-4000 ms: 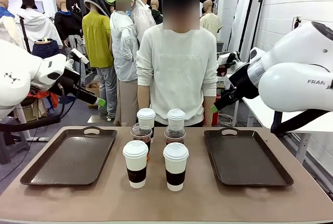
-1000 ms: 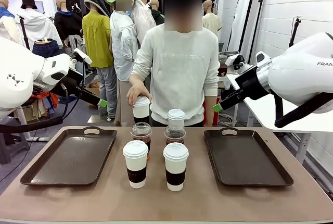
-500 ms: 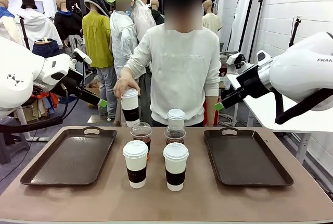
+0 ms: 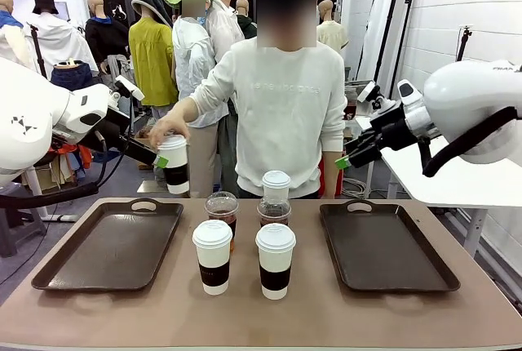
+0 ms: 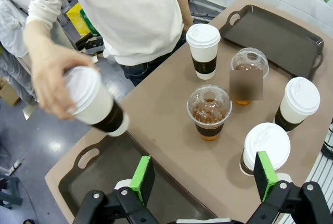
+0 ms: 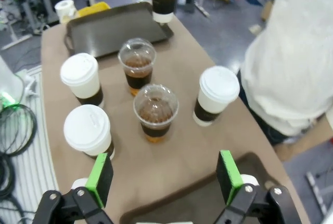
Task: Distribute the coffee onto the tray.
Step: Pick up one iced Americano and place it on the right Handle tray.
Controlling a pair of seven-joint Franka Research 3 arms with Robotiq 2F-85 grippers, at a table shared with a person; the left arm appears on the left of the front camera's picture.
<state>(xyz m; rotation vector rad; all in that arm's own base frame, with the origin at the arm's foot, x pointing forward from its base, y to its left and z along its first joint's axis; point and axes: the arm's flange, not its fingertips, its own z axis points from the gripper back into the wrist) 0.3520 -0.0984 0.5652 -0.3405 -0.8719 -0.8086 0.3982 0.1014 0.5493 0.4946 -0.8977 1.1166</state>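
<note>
The table [image 4: 261, 322] carried two dark trays, the left tray [image 4: 106, 249] and the right tray [image 4: 383, 249]. Both were bare and flanked the coffee clustered at the middle, a layout that looked meant to give each arm its own side to serve. The person [image 4: 281, 114] stood at the far edge with one arm stretched toward the robot's left. Their hand [image 4: 167, 129] gripped the held cup [image 4: 174, 170] from above by its lid, in the air near the left tray's far end and close to the left arm's pad — probably offered to that arm or bound for that tray, though which could not be told. Both arms hung raised, well clear of the table and angled inward toward the cluster. On the table stood the front-left cup [image 4: 213, 257] and front-right cup [image 4: 276, 259], behind them the left dome cup [image 4: 222, 208] and right dome cup [image 4: 275, 214], and the back cup [image 4: 276, 181] last. The left gripper [image 5: 203, 174] had its fingers spread wide with nothing between them; the right gripper [image 6: 164, 176] gaped just as empty, looking down on the cluster.
</note>
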